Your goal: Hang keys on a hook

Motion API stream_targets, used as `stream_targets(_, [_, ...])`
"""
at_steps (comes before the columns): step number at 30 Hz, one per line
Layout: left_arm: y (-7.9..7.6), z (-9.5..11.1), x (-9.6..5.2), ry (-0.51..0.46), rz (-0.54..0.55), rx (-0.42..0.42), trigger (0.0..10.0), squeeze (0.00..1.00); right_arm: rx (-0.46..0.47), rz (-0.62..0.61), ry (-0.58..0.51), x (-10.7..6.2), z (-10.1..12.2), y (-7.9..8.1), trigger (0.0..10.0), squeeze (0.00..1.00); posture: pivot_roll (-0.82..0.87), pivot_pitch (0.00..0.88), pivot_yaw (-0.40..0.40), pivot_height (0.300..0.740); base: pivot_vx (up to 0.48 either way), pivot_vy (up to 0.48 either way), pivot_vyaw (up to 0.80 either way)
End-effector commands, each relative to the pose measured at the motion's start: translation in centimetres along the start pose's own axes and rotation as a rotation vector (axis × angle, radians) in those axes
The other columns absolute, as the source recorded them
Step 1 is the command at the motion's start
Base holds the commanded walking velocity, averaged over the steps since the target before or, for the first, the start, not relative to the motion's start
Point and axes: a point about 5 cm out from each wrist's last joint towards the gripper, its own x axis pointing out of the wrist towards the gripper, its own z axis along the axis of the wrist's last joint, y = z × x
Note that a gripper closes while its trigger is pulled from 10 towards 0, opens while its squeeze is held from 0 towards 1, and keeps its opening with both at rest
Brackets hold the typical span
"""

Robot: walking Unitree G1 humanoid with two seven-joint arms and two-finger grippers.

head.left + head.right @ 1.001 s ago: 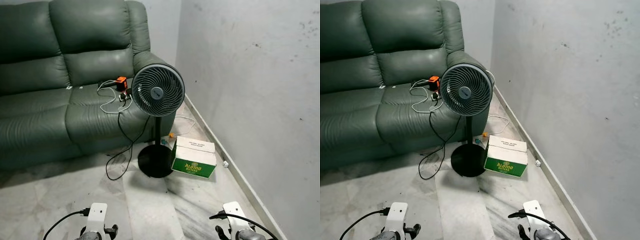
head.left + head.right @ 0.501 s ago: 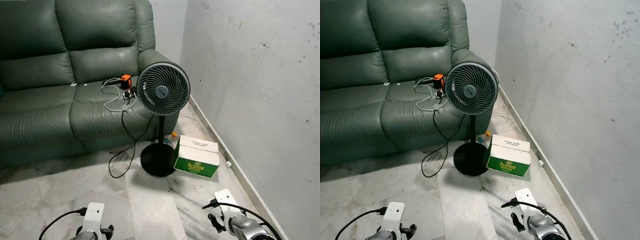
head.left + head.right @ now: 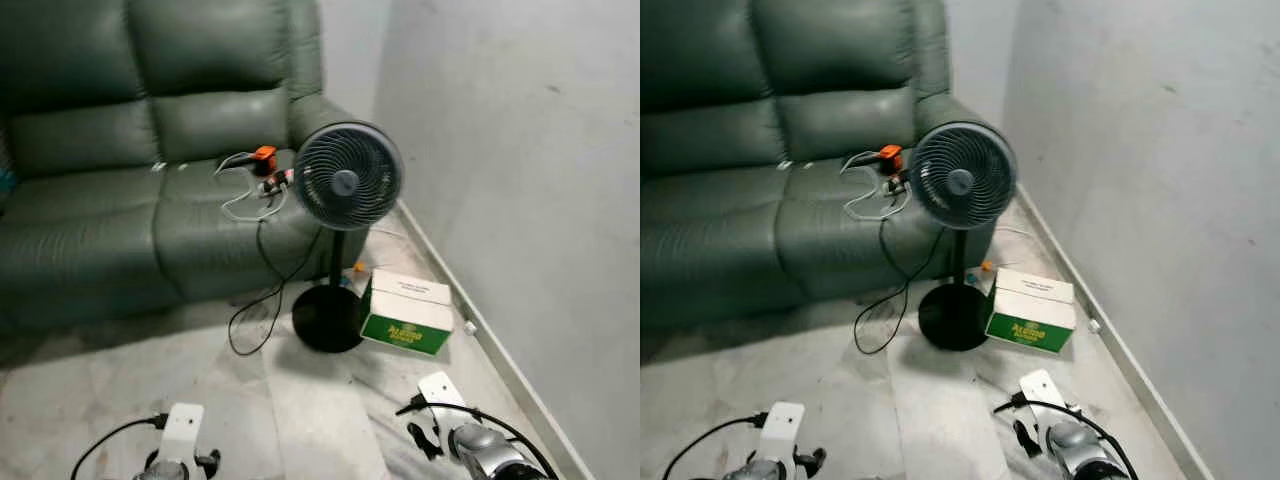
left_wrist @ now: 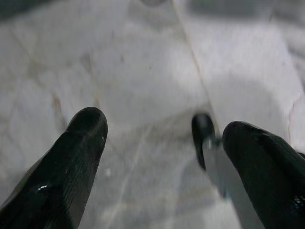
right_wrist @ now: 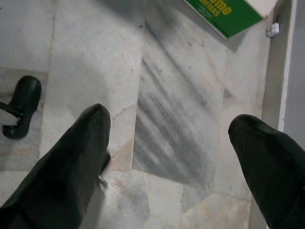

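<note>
No keys or hook can be made out in these frames. My left gripper (image 4: 164, 129) hangs low over the marble floor, its two black fingers apart with nothing between them. My right gripper (image 5: 169, 119) is likewise open above the floor, near the wall's skirting, with a corner of the green box (image 5: 224, 14) ahead of it. In the head views both silver wrists sit at the bottom edge, the left arm (image 3: 180, 445) and the right arm (image 3: 475, 450).
A dark green leather sofa (image 3: 120, 200) fills the back left, with cables and an orange device (image 3: 264, 155) on its seat. A black pedestal fan (image 3: 347, 185) stands before it, its cord (image 3: 255, 320) on the floor. A green-and-white box (image 3: 405, 315) lies beside the grey wall (image 3: 520, 180).
The camera has turned a little left and the picture is blurrier, so sofa, fan and box sit further right. My right arm has come up and inward in view.
</note>
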Motion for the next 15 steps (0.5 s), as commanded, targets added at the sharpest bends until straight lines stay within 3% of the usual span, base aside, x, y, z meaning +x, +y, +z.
stream_targets(1, [-0.72, -0.68, -0.03, 0.02, -0.029, 0.008, 10.0, 0.0, -0.005, -0.009, 0.024, -0.11, -0.78, -0.4, 10.0, 0.0, 0.02, 0.0, -0.027, 0.74, 0.0, 0.0, 0.0])
stream_targets(15, [-0.84, -0.63, -0.01, 0.021, -0.04, -0.009, 10.0, 0.0, -0.037, -0.008, 0.032, -0.15, -1.02, -0.49, 10.0, 0.0, 0.02, 0.0, -0.028, 0.74, 0.0, 0.0, 0.0])
